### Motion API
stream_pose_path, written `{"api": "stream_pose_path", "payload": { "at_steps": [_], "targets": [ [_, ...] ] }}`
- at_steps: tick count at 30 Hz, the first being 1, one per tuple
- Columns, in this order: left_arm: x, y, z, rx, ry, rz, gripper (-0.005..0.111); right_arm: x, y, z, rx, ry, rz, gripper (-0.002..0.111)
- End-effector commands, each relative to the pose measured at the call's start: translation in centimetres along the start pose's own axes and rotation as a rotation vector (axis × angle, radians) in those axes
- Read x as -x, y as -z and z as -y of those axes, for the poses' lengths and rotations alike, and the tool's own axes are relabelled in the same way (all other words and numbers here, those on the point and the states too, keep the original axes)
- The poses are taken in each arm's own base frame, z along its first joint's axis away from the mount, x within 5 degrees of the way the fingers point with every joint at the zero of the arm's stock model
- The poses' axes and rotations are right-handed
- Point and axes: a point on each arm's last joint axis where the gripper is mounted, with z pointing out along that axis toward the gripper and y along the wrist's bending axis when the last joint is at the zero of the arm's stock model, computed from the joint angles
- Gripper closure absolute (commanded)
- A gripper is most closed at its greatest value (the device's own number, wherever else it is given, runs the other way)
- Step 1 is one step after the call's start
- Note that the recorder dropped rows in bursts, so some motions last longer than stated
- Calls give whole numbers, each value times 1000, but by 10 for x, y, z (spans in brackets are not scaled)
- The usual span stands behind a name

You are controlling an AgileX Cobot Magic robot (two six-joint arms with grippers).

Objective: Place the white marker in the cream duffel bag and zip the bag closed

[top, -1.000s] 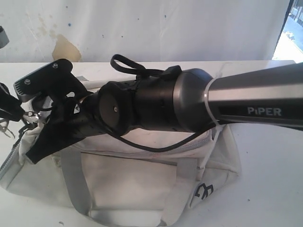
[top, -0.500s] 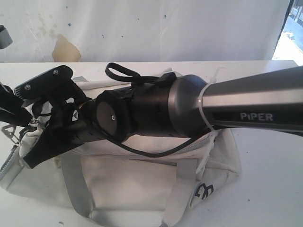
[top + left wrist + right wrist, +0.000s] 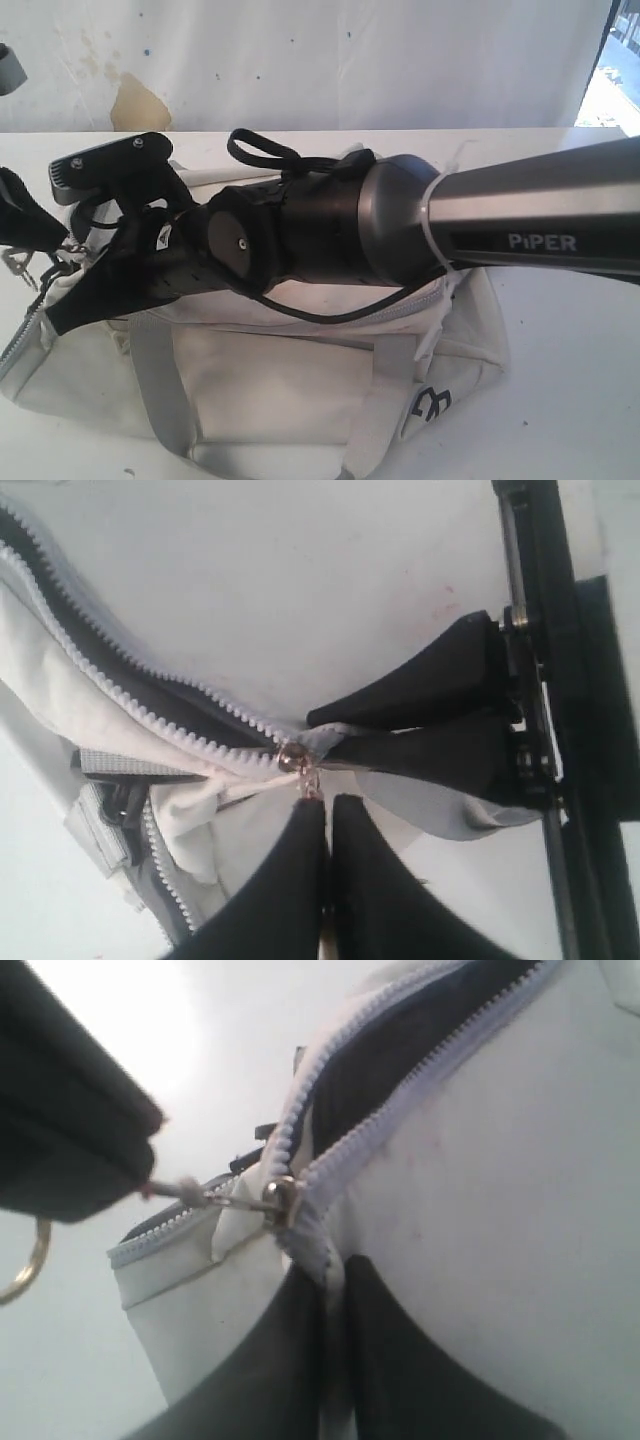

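Note:
The cream duffel bag (image 3: 270,380) lies on its side on the white table, its top zipper (image 3: 130,680) open along most of its length over black lining. My left gripper (image 3: 325,805) is shut on the metal zipper pull (image 3: 310,780) at the slider (image 3: 292,757). My right gripper (image 3: 335,1275) reaches across the bag to its left end and is shut on the grey zipper tape end (image 3: 325,1260) just behind the slider (image 3: 280,1198). In the exterior view the left gripper (image 3: 40,240) sits at the far left edge and the right gripper (image 3: 70,310) beside it. The white marker is out of view.
Grey webbing straps (image 3: 160,390) loop over the bag's side, with a dark logo (image 3: 430,405) on its right end. A metal ring (image 3: 25,1260) dangles from the pull. The right arm's thick body (image 3: 400,230) covers the bag's top. A stained white wall (image 3: 140,100) stands behind the table.
The right wrist and its camera bracket have shifted slightly up and right. The left gripper stays on the pull at the bag's left end.

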Motion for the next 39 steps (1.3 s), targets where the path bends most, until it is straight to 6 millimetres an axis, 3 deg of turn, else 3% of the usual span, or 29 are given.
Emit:
{"api": "stream_pose_path", "payload": {
  "at_steps": [1,12,22,26,27,31,39],
  "targets": [
    [0,9,7,-33,-65,13,107,-9,-7,15,-27,-91,-41,108],
    [-1,10,16,-127,-99,2,107,-4,-7,29,-53,-176,-21,108],
    [-3,10,-7,127,-21,-22,106,-10,-4,25,-29,-57,-96,108],
    [-3,4,-4,87,-1,6,83,-3,4,23,-24,-53,-83,108],
    [-10,-5,-4,74,-18,2,73,0,9,23,-22,-57,-76,108],
    [-32,-38,1,3,-17,43,51,4,14,23,-19,-59,-70,108],
    [-53,-69,3,-1,65,189,49,3,13,23,-19,-87,-78,108]
  ]
}}
